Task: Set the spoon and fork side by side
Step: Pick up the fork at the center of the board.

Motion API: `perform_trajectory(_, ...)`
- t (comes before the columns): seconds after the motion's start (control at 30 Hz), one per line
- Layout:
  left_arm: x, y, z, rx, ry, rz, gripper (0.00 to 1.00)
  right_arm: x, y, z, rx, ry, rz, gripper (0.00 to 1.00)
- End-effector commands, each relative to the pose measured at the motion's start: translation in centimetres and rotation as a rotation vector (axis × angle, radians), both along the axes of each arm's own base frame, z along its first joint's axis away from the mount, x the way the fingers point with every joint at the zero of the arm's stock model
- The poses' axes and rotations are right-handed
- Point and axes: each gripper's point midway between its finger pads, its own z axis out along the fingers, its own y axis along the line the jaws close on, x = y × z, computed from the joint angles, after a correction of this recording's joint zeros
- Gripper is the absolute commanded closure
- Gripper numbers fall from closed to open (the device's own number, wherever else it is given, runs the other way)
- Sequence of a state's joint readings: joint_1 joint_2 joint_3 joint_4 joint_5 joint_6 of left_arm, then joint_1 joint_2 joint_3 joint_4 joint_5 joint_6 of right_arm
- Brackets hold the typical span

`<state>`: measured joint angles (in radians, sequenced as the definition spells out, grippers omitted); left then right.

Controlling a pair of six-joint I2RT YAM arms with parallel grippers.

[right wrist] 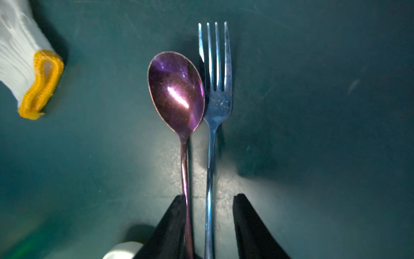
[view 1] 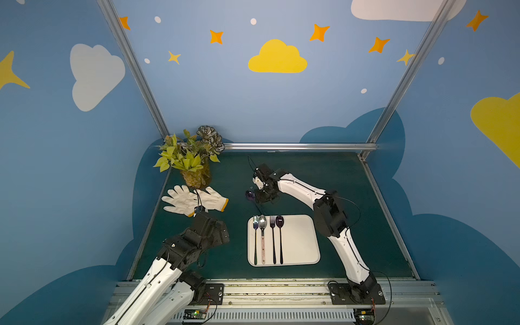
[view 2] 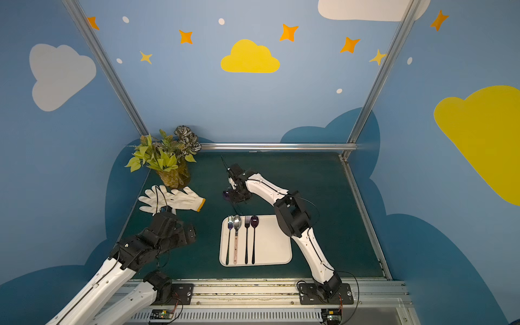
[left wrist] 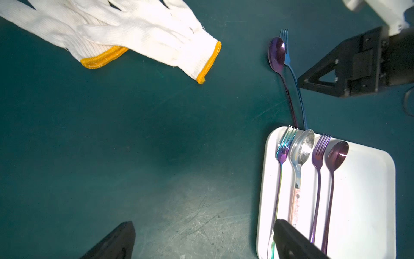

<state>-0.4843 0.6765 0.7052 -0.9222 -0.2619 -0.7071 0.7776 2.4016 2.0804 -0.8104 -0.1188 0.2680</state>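
A purple spoon [right wrist: 177, 89] and a blue fork [right wrist: 216, 98] lie side by side on the green mat, bowl against tines and handles parallel. My right gripper [right wrist: 209, 201] is low over their handles, which run between its jaws. One finger [right wrist: 177, 213] touches the spoon's handle. A gap separates the other finger [right wrist: 244, 215] from the fork. In a top view the pair [view 1: 249, 195] lies just beyond the white tray [view 1: 301, 242], partly under the right gripper [view 1: 260, 197]. My left gripper [left wrist: 203, 224] hangs open and empty over the bare mat, left of the tray.
The tray [left wrist: 367, 201] holds two forks and two spoons in a row. Two white gloves [view 1: 194, 199] with yellow cuffs lie at the left. A potted plant [view 1: 191, 160] stands in the back left corner. Metal rails edge the mat.
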Motion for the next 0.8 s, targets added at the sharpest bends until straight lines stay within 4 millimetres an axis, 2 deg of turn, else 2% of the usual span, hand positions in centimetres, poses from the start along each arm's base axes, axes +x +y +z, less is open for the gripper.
perform_trajectory(0.0,0.1,-0.1,0.6,-0.017,-0.020,-0.004,0.00,0.5,0.7,0.5,0.029,0.007,-0.008,0.61)
perform_trajectory(0.13,0.1,-0.2,0.7,-0.018,-0.025,-0.012,0.00,0.9,0.3,-0.9,0.001,0.009,-0.035,0.63)
perform_trajectory(0.37,0.3,-0.3,0.8,-0.007,-0.037,-0.037,0.00,0.7,0.2,-3.6,-0.018,0.060,-0.055,0.72)
perform_trajectory(0.47,0.4,-0.4,0.9,-0.011,-0.041,-0.043,0.00,0.7,-0.1,-3.8,-0.032,0.057,-0.068,0.81)
perform_trajectory(0.63,0.7,-0.7,0.9,-0.022,-0.048,-0.047,0.00,2.0,-0.9,-2.2,-0.044,-0.002,-0.107,0.94)
perform_trajectory(0.77,0.9,-0.8,1.0,-0.026,-0.057,-0.049,0.00,3.9,-1.7,0.6,-0.019,-0.068,-0.133,0.99)
